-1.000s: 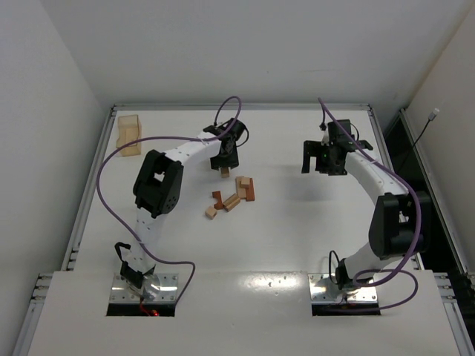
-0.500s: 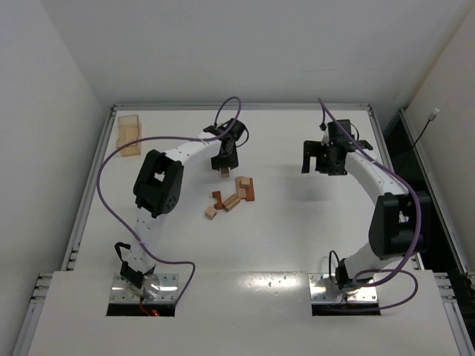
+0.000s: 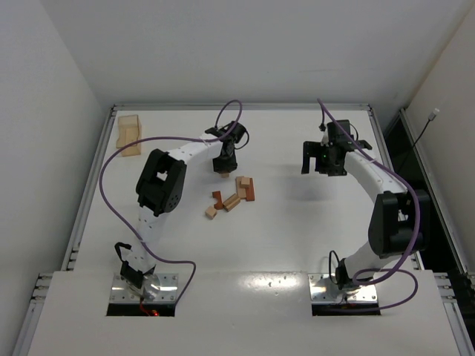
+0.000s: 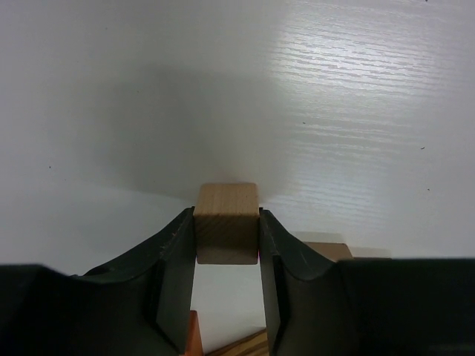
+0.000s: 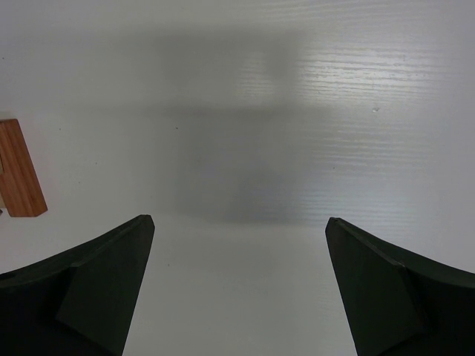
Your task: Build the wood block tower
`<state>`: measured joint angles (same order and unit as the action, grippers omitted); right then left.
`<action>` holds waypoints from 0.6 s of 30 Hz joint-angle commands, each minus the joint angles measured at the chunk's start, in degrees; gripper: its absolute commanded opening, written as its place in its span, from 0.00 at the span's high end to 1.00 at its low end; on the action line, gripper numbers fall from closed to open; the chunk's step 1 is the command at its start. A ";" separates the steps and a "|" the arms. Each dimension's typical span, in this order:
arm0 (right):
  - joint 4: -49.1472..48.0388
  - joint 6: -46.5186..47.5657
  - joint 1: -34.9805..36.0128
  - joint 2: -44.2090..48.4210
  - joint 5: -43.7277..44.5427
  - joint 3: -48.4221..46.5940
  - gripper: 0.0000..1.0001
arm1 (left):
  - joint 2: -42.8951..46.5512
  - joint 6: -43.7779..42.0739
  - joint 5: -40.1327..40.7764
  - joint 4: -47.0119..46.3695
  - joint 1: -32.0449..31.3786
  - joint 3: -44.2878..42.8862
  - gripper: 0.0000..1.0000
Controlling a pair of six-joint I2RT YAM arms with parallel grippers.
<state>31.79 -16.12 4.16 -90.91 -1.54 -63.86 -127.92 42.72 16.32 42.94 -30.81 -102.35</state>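
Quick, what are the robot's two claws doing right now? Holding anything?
Left gripper: closed on a light tan wood block.
Right gripper: wide open, holding nothing.

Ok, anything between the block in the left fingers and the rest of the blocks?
Nothing visible. The tan block sits between the left fingers, and only bare table separates it from the other blocks.

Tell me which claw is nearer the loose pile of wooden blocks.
Left. The left claw sits just behind the pile, pinching a tan cube. The right claw hangs open far off to the pile's right.
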 commanded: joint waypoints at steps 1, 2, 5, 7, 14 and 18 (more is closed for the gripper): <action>-1.29 -0.32 0.14 0.47 -0.39 -1.71 0.01 | 4.68 1.14 1.09 -0.40 0.57 0.83 1.00; -1.29 -0.32 0.14 1.17 -0.39 -1.19 0.01 | 5.91 1.75 2.04 -0.40 -0.12 2.14 1.00; -1.29 -0.32 0.14 2.75 -0.39 -0.66 0.01 | 13.64 2.98 4.33 -2.23 -2.66 7.74 1.00; -1.90 -0.32 0.14 3.72 -0.39 -0.05 0.01 | 21.17 2.98 4.95 -3.82 -5.73 14.41 1.00; -2.44 -0.32 -0.38 8.73 1.63 2.24 0.01 | 36.68 5.88 4.95 -7.87 -13.48 25.35 1.00; -2.96 -0.32 -0.38 10.76 1.63 3.91 0.01 | 37.22 7.03 -0.66 -7.87 -14.02 26.40 1.00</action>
<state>31.33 -16.12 4.10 -82.56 -0.58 -61.10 -90.37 47.55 18.35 36.80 -45.67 -77.69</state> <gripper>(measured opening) 0.986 0.310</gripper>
